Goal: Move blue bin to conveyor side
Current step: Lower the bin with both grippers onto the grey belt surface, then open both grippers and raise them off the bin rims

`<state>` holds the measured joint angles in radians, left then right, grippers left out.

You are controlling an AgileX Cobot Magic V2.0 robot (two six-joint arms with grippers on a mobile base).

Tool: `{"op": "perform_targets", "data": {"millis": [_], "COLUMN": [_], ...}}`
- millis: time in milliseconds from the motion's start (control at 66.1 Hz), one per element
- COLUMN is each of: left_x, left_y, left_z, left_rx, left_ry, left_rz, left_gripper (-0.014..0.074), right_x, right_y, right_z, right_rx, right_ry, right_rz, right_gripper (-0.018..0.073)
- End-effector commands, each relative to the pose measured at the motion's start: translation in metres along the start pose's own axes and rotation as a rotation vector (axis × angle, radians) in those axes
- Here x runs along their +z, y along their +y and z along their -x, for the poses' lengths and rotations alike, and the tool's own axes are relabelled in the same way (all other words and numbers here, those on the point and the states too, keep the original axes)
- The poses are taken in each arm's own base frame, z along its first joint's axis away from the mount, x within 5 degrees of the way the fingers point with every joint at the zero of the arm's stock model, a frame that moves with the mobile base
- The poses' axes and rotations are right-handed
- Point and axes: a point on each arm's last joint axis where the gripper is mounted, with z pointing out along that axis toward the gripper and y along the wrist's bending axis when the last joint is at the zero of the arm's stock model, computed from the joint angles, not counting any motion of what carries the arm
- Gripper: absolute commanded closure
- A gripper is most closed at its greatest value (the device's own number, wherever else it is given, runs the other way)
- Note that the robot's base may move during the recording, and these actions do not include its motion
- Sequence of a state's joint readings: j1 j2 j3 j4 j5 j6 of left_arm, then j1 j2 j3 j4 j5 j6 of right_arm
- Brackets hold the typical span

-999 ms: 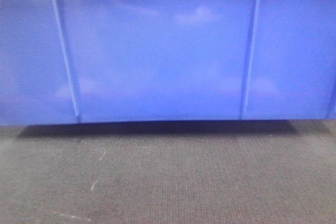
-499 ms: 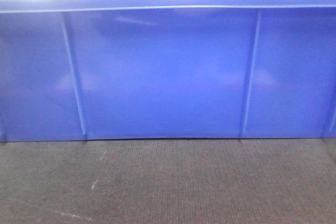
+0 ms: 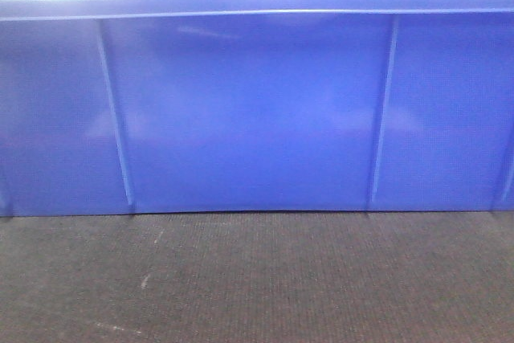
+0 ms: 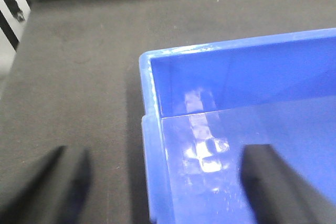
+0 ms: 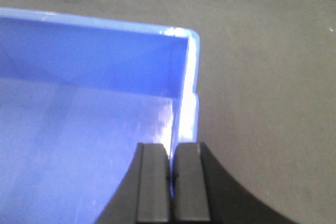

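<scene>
The blue bin [image 3: 257, 110] is sitting flat on the conveyor [image 3: 257, 279], its ribbed wall filling the front view. The risk from here looks lopsided: the right end effector [image 5: 171, 187] is pinching the bin's right rim, fingers closed tight on the thin wall, while the left end effector [image 4: 163, 182] is standing spread wide, one finger [image 4: 63, 182] outside the left wall and the other inside, gripping nothing. If only one side is pulling, the bin could be skewing on the belt or slipping out of that narrow pinch.
</scene>
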<state>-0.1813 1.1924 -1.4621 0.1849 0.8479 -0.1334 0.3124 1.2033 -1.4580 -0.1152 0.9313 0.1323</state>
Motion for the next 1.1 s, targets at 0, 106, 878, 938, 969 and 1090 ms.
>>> {"op": "perform_targets", "data": {"millis": [0,106,878,938,969,1090], "left_x": [-0.021,-0.043,-0.105,-0.11,-0.111,-0.116], "left_y": [0.003,0.005,0.01,0.011,0.011,0.012], "left_z": [-0.013,-0.042,-0.228,-0.229,-0.229,-0.231], "left_rx": [0.001,0.002,0.002,-0.001,-0.001,-0.004], "left_ry": [-0.052,-0.092,-0.513,-0.539,-0.55,-0.576], "left_rz": [-0.004,-0.012,-0.062,-0.061,-0.062,-0.061], "left_gripper": [0.0348,0.0585,0.0592,0.0592,0.0592,0.0592], "right_x": [-0.016,-0.028,-0.069,-0.069,-0.069,-0.069], "right_y": [-0.003,-0.006,-0.015,-0.015,-0.015,-0.015], "right_z": [-0.017,-0.049,-0.221,-0.221,-0.221,-0.221], "right_rx": [0.001,-0.003,-0.006,-0.006,-0.006,-0.006], "right_ry": [-0.032,-0.07,-0.585,-0.585,-0.585,-0.585], "right_rz": [-0.003,0.005,0.08,0.08,0.08,0.08], "right_gripper": [0.0641,0.0637,0.0637,0.0637,0.0637,0.0637]}}
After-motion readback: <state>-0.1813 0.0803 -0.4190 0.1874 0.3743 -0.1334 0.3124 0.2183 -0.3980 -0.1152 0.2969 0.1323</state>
